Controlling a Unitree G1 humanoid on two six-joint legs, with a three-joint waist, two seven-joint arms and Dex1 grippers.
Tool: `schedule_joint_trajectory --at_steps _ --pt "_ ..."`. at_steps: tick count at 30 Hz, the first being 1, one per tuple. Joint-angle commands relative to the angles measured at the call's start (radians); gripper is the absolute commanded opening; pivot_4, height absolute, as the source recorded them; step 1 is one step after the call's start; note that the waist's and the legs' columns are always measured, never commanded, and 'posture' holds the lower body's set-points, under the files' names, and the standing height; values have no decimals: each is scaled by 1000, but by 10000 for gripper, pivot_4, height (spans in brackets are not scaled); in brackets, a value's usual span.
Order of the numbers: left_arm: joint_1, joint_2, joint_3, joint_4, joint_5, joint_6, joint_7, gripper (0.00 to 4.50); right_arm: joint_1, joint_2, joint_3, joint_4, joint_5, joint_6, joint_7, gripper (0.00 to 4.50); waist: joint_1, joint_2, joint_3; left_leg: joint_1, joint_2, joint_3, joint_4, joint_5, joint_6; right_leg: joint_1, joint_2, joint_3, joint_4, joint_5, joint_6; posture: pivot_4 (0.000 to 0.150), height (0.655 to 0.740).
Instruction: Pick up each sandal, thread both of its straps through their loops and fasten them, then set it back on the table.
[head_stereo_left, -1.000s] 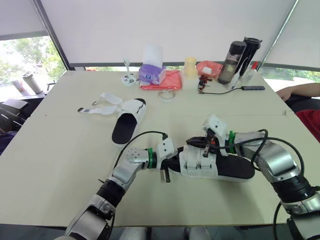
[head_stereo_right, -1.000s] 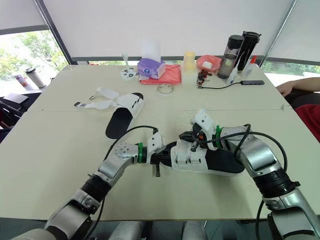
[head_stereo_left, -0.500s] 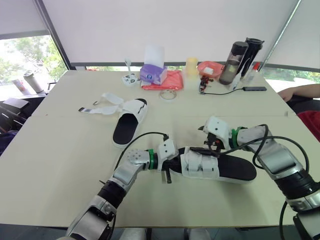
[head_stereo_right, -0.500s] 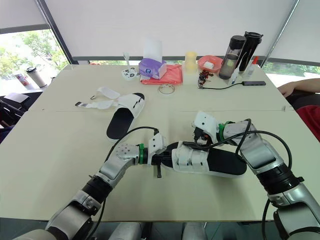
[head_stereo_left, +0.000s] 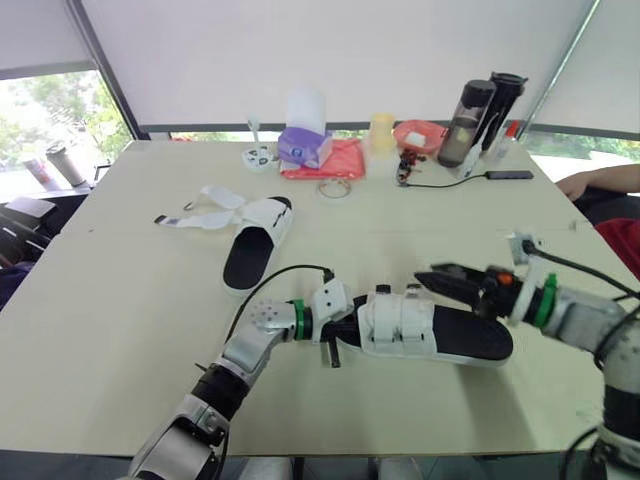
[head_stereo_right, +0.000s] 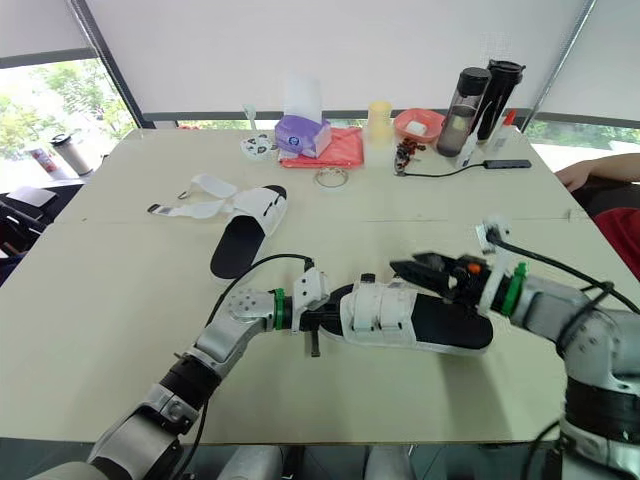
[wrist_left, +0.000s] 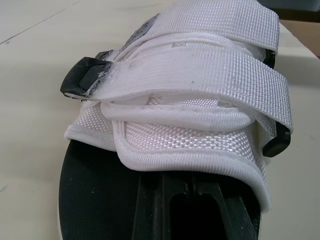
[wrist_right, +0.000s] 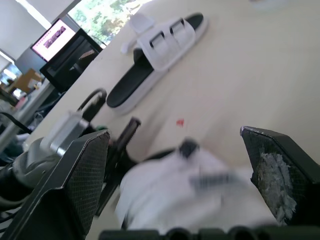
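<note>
Pulled back from the straps (head_stereo_left: 400, 318) since a second ago, the right pincer (head_stereo_left: 448, 280) now hangs over the heel end of the near sandal (head_stereo_left: 455, 338), apart from it, with its tips pointing at the straps. Its fingers (wrist_right: 82, 175) stand wide apart with nothing between them. The left pincer (head_stereo_left: 338, 332) is at the toe end as before, closed, its fingers lying on the sole and reaching in under the upper. That sandal lies flat on the counter (head_stereo_left: 120, 300) near the front edge, toe toward the robot's left. The far sandal (head_stereo_left: 255, 245) lies well apart, further back and to the left, with its two loose straps (head_stereo_left: 200, 215) spread on the counter beside it.

The left wrist view adds that both straps of the near sandal lie folded across the white upper, one behind the other, each ending in a black tip (wrist_left: 82, 76). The right wrist view looks past the near sandal to the far one and to a screen (wrist_right: 52, 40) beyond the counter's edge.

The counter is pale cream. Along its far side stand a purple tissue box (head_stereo_left: 303, 147), a red cloth (head_stereo_left: 330, 162), a yellow cup (head_stereo_left: 381, 130), a red bowl (head_stereo_left: 418, 136) and two dark bottles (head_stereo_left: 467, 125), with a phone (head_stereo_left: 508, 176) on a cable lying near them. White blinds cover the windows behind, and there is greenery at the left. A person's hand (head_stereo_left: 590, 183) rests at the counter's right edge.
</note>
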Motion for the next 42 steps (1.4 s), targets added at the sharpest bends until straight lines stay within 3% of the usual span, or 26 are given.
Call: schedule_joint_trajectory --at_steps 1,9,23,29,42 --pt "50 39 3 87 43 52 10 0 65 -60 -32 -56 58 57 1 44647 0 -1 1 -1 0 0 0 0 0 0 0 0 0 0 0 1500 7400" --pt "60 57 22 47 32 57 -4 0 156 -79 1 -68 77 27 15 44647 0 1 2 -2 3 3 0 0 0 -10 0 -1 0 1 -2 1500 7400" --pt "84 98 18 -12 54 43 23 0 71 33 91 4 124 24 -49 44647 -1 0 3 -2 3 3 0 1 1 -14 2 -1 3 3 -4 1500 7400" --pt "151 183 52 -163 31 76 29 0 56 40 110 10 140 25 -60 44647 -22 -2 5 -2 4 2 -2 2 3 -15 4 0 5 3 -4 1500 7400" --pt "287 404 201 -572 -196 321 -69 0 12 89 155 48 190 31 -85 44647 -24 4 25 -4 3 1 -5 2 3 -20 4 2 5 3 -4 1500 7400"
